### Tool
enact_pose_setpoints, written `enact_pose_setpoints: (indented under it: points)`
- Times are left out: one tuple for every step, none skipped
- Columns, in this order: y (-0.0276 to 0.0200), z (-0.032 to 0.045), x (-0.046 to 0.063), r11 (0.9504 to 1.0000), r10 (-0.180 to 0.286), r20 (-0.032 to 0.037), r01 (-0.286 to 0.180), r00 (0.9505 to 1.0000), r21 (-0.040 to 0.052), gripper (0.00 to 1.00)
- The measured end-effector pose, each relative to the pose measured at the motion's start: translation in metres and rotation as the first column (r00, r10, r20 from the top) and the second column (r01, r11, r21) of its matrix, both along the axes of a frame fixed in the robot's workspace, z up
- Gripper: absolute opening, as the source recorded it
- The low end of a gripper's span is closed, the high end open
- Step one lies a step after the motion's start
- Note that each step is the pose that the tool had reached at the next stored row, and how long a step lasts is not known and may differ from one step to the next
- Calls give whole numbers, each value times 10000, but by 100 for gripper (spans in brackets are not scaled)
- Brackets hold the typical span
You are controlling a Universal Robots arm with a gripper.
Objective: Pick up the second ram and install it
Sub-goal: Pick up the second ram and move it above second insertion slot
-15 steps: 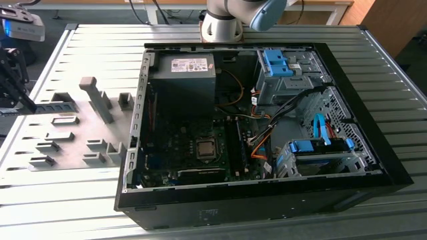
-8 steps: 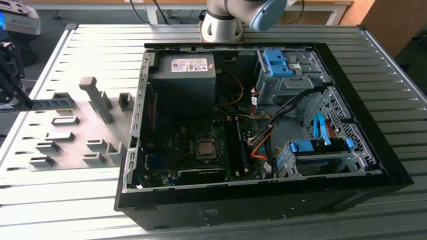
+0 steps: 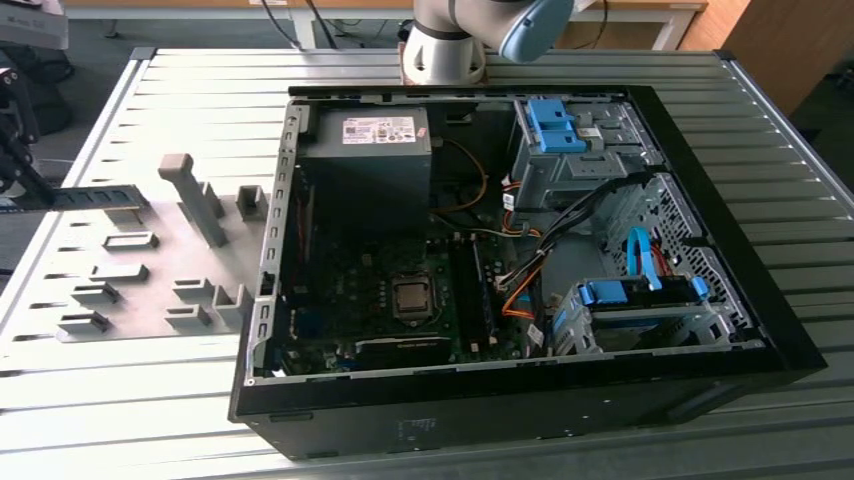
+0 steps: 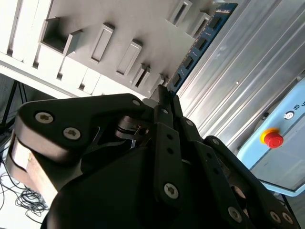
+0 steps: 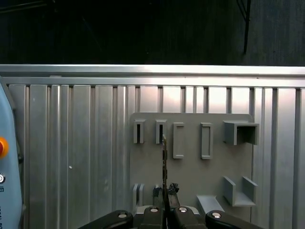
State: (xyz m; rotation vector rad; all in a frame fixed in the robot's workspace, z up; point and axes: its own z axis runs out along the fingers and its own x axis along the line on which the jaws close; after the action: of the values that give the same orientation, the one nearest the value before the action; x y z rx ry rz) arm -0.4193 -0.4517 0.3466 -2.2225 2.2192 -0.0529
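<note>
Gripper (image 5: 165, 193): black bolted links, aimed down, jaws clenched.
Second ram (image 4: 199, 45): thin blue-green board, dark chips, gripped edge-on above grey slotted holder plate (image 5: 190, 171).
Table (image 5: 71, 133): ribbed aluminium; holder plate near its edge.

An open black computer case (image 3: 787, 330) lies on a ribbed metal table (image 3: 160, 400), with the arm's pale base (image 3: 447, 50) behind it. Inside are a motherboard (image 3: 340, 290) with a square processor socket (image 3: 411, 297), a power supply (image 3: 363, 150), orange cables (image 3: 518, 290) and blue-clipped drive bays (image 3: 638, 292). On the exterior view's left, a grey plate (image 3: 154, 258) carries block-shaped holders (image 3: 130, 240). Above it the second ram (image 3: 100, 197) runs level, one end at the dark gripper (image 3: 38, 193), the other near the tallest holder (image 3: 194, 195).
</note>
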Motion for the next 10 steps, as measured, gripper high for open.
enact_pose_setpoints:
  points:
    - [0, 23, 0, 10000, 0, 1, 0, 10000, 1, 14]
    - [0, 47, 0, 10000, 0, 0, 0, 10000, 0, 14]
    - [0, 70, 0, 10000, 0, 0, 0, 10000, 0, 14]
    - [0, 97, 0, 10000, 0, 0, 0, 10000, 0, 14]
    - [0, 122, 0, 10000, 0, 0, 0, 10000, 0, 14]
    - [1, 146, 0, 10000, 0, 1, 0, 10000, 0, 14]
    - [1, 172, 0, 10000, 0, 0, 0, 10000, 0, 14]
    - [1, 198, 0, 10000, 0, 0, 0, 10000, 0, 14]
    - [1, 224, 0, 10000, 0, 0, 0, 10000, 0, 14]
    - [2, 252, 0, 10000, 0, 0, 0, 10000, 0, 14]
